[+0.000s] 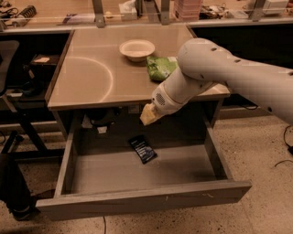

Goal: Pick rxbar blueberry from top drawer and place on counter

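Note:
The rxbar blueberry [143, 148], a small dark wrapper with white lettering, lies flat on the floor of the open top drawer [137, 201], toward its back middle. The counter [91, 77] is the beige tabletop above the drawer. My white arm reaches in from the right. My gripper [149, 115] hangs at the counter's front edge, above the drawer and a little up and right of the bar, not touching it.
A white bowl [137, 49] and a green chip bag [160, 67] sit on the counter's back right part. A cluttered shelf with metal posts [98, 13] runs behind. A dark chair base [16, 192] stands at the left of the drawer.

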{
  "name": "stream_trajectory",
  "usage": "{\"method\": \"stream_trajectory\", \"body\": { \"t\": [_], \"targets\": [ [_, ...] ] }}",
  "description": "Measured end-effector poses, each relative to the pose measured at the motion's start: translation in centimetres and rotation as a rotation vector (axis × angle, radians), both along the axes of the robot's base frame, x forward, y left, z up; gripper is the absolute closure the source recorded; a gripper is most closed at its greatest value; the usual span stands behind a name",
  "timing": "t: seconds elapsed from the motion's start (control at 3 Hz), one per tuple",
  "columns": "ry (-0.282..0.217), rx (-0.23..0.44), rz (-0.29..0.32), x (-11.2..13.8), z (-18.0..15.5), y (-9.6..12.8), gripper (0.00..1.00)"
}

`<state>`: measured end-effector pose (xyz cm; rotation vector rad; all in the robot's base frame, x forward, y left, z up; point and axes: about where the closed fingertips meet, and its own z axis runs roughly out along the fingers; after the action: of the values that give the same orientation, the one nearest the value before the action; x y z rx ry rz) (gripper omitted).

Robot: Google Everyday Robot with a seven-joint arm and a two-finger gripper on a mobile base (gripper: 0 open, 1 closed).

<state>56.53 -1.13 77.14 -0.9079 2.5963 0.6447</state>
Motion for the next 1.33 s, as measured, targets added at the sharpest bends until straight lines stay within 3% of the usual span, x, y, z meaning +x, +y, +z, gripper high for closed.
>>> {"method": "stream_trajectory", "body": {
  "t": [0.33, 0.67, 1.0, 1.33],
  "targets": [
    [0.0, 0.0, 0.0, 0.0, 0.0, 0.0, 0.12],
    [0.0, 0.0, 0.0, 0.0, 0.0, 0.0, 0.0],
    [0.0, 0.0, 0.0, 0.0, 0.0, 0.0, 0.0],
    [0.05, -0.002, -0.001, -0.6, -2.1, 1.0, 0.0]
  ]
}}
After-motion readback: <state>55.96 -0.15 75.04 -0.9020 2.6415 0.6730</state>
